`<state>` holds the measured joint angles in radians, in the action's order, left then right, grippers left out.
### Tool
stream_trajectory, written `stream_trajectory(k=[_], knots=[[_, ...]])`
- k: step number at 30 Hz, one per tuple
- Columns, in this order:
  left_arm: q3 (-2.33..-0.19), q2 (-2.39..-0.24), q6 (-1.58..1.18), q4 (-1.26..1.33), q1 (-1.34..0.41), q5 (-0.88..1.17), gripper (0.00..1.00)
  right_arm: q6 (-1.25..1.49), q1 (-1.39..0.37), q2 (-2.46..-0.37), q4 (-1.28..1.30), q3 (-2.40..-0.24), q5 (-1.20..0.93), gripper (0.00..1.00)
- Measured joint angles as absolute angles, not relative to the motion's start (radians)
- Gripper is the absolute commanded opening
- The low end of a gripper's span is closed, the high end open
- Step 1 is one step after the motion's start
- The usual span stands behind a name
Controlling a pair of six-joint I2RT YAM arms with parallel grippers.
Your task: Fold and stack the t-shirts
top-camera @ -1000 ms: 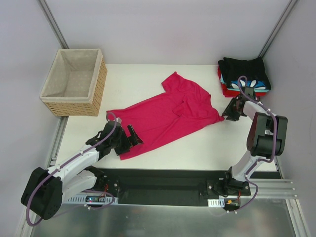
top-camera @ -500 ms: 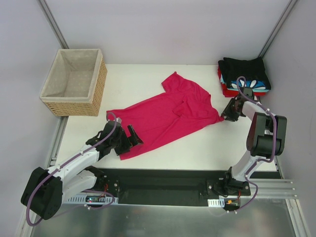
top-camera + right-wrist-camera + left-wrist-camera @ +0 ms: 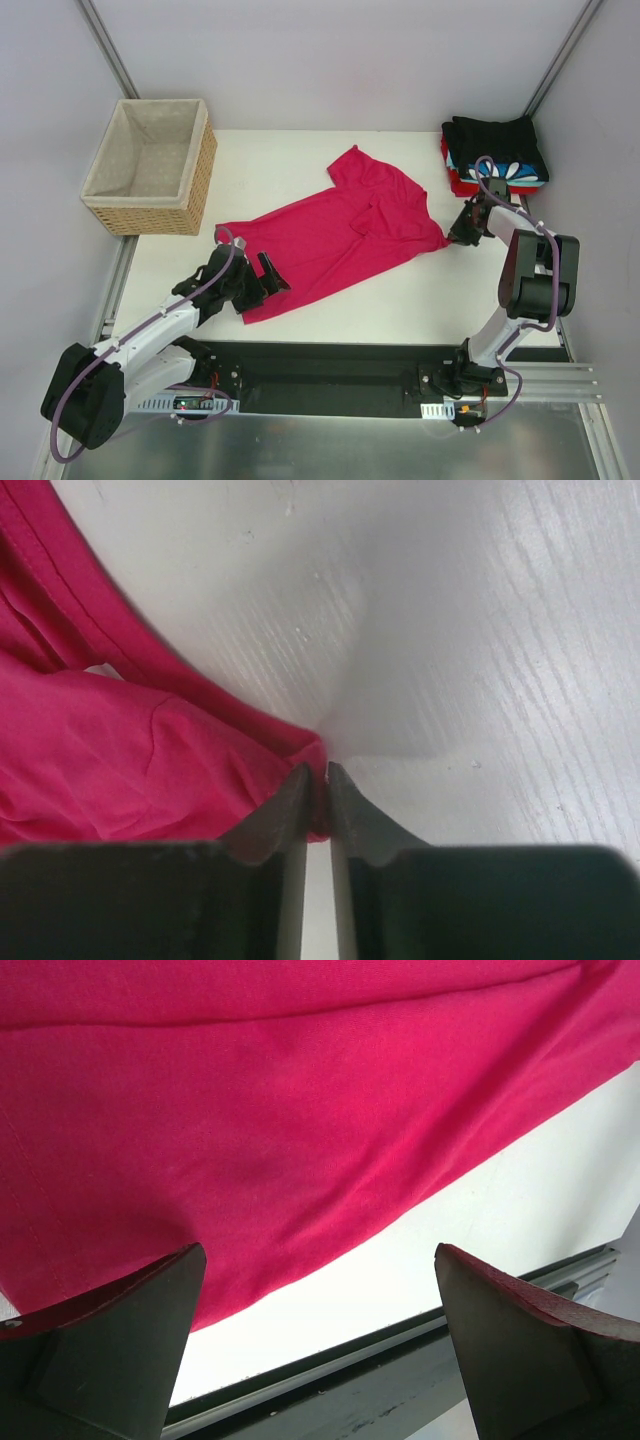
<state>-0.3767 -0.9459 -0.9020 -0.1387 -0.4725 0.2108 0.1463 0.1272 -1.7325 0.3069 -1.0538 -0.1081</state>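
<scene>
Firstly, wicker basket [image 3: 200, 170], far left. Left arm stretched low; left tool [image 3: 262, 283] spread wide, empty, at near-left hem of crimson tee [image 3: 340, 235], sprawled mid-tabletop [image 3: 400, 290]. Right arm bent; right tool [image 3: 455, 237] pinching tee's right tip. Folded t-shirts [image 3: 497, 155] stacked far right.

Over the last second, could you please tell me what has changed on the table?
The right gripper closed its jaws onto a corner of the pink shirt, after edging slightly toward it. The left gripper stayed open over the shirt's near edge; the shirt, the folded stack and the basket did not move.
</scene>
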Motion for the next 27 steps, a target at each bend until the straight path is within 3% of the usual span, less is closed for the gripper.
stream_trajectory(k=[24, 25, 27], knots=[[-0.36, -0.933, -0.902, -0.143, -0.472, 0.21, 0.99, 0.144, 0.13, -1.833, 0.413, -1.222, 0.031, 0.01], [-0.36, -0.933, -0.902, -0.143, -0.472, 0.21, 0.99, 0.144, 0.13, -1.836, 0.415, -1.224, 0.031, 0.02], [-0.36, -0.932, -0.902, -0.144, -0.472, 0.21, 0.99, 0.144, 0.13, -1.839, 0.418, -1.226, 0.033, 0.26]])
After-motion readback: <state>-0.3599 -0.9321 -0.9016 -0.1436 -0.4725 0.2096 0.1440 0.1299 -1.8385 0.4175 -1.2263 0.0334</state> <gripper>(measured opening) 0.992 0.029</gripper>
